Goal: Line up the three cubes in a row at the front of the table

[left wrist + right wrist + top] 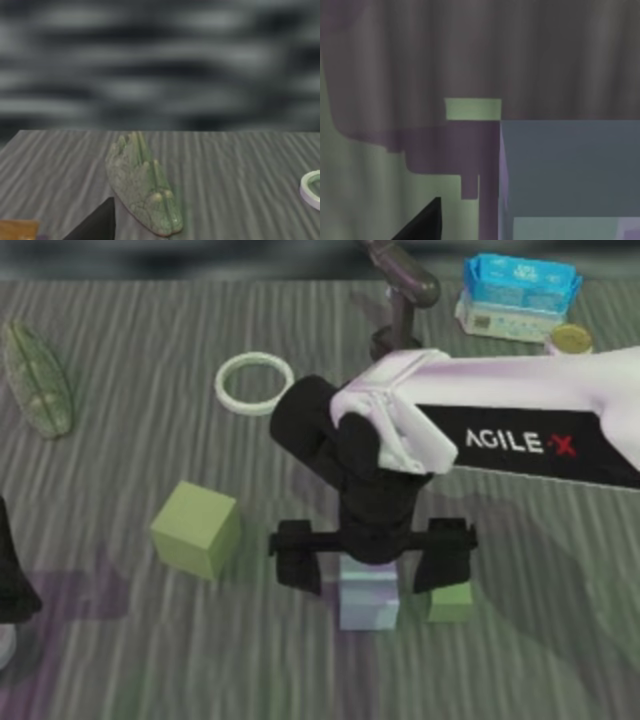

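Note:
My right gripper hangs open over the pale lavender-blue cube, its two black fingers spread wide to either side of it. That cube fills much of the right wrist view, beside one dark fingertip. The small darker green cube sits just right of the lavender one, near the table's front edge. Well to the left and a little farther back stands the large olive-green cube. My left gripper is parked at the left edge, one fingertip showing.
A green lumpy, leafy thing lies at the back left and a white ring behind the olive cube. A blue-topped packet and a can stand at the back right, a dark upright object at the back middle.

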Robot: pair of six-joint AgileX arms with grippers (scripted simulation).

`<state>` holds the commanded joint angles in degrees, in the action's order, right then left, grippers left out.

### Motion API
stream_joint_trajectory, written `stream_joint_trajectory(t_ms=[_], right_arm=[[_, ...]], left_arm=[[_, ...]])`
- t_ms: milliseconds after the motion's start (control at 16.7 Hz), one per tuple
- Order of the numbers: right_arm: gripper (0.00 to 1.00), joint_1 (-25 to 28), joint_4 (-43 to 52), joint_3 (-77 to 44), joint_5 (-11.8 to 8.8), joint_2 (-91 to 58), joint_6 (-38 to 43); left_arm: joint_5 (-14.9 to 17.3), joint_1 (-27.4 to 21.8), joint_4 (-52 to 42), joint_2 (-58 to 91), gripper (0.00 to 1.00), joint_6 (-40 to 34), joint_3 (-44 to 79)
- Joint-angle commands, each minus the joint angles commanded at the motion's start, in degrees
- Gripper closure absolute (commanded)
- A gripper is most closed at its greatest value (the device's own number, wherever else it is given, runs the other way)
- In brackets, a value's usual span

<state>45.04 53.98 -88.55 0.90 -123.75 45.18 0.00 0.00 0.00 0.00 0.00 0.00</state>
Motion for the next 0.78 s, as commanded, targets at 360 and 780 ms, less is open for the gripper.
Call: stream_joint_trajectory(t_ms=[360, 780], right_arm=[[0.00, 0.0, 4.4, -3.3, 0.0, 1.1, 0.2], [0.00, 0.5, 14.0, -9.8, 0.0, 4.2, 0.0]], left_arm=[[0.0, 0.0, 0.0, 0.0, 0.00, 0.0, 0.0], [0.0, 0.0, 0.0, 0.0, 0.00, 0.0, 0.0]])
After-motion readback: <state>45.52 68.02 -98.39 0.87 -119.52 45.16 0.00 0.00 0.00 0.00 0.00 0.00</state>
